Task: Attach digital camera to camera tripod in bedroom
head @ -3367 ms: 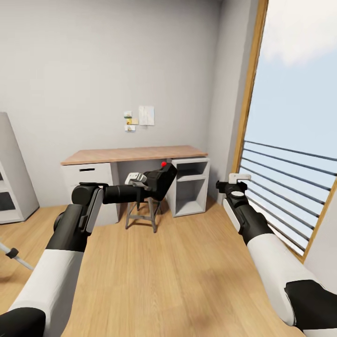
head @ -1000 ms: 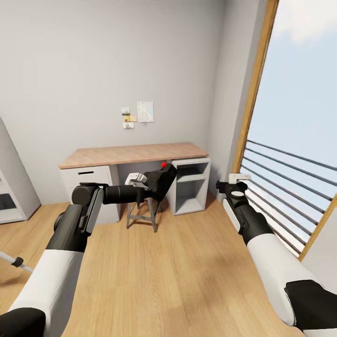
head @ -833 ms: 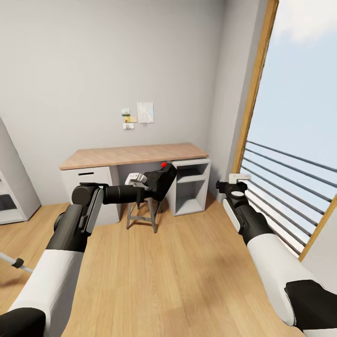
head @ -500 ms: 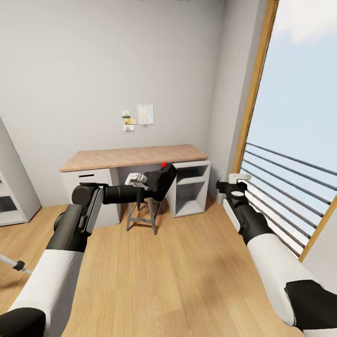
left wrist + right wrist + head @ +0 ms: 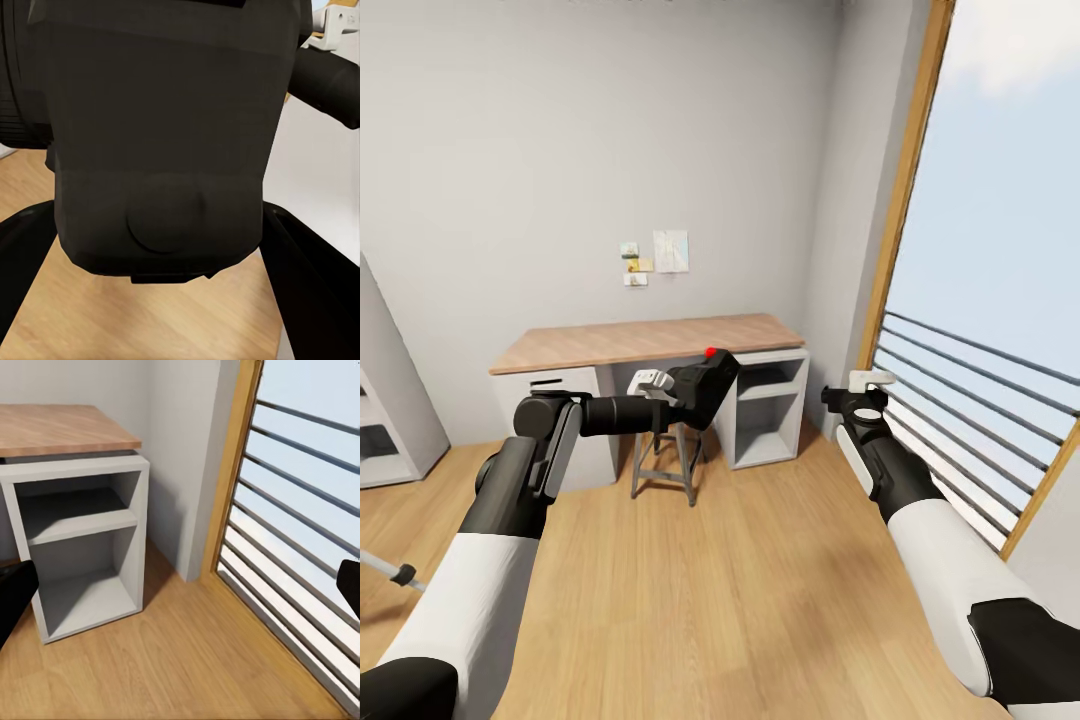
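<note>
My left gripper [image 5: 695, 392] is shut on the digital camera [image 5: 710, 376], a matte-black body with a red button [image 5: 710, 352] on top, held out in front of me at chest height. In the left wrist view the camera's black body [image 5: 161, 135] sits between the two black fingers [image 5: 313, 289]. My right gripper [image 5: 865, 388] is held out near the window, open and empty; its fingers [image 5: 11, 601] stand wide apart. One thin silver-grey leg of the camera tripod [image 5: 388, 569], with a black foot, pokes in at the lower left edge; the rest of the tripod is out of view.
A wood-topped desk [image 5: 650, 340] with white drawers and an open cubby [image 5: 82, 555] stands against the far wall. A grey metal stool [image 5: 665, 455] sits under it. A white shelf [image 5: 380, 420] is at the left, and a tall wood-framed window with railing bars [image 5: 970, 380] at the right. The floor is light wood planks [image 5: 720, 590].
The whole view has shifted a little, so the desk and tripod leg sit slightly lower in the picture. Both arms keep the same pose, the left still holding the camera.
</note>
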Controlling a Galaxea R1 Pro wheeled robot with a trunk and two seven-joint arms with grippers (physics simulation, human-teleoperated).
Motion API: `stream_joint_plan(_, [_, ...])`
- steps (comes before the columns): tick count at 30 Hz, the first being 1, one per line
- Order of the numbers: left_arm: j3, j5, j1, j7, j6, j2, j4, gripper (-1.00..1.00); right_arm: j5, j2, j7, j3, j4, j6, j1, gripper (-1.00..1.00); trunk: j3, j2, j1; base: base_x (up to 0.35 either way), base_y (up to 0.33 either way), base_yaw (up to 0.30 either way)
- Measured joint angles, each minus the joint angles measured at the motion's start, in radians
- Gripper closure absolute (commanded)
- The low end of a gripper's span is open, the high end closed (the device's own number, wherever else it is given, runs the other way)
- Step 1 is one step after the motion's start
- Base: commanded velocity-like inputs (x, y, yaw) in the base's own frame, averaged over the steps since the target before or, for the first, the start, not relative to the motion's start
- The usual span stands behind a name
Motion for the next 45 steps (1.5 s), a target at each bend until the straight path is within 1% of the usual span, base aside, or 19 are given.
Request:
stream_joint_plan(24, [0.0,0.0,0.0,0.0,0.0,0.0,0.001,1.0,0.0,0.0,0.0,0.0,0.0,0.0,0.0,-1.0,0.075,0.168,-0.092,0.0,0.0,0.004])
stream_joint_plan(45, [0.0,0.0,0.0,-0.001,0.0,0.0,0.001,1.0,0.0,0.0,0.0,0.0,0.0,0.0,0.0,-1.0,0.141,0.315,-0.173,0.0,0.0,0.095])
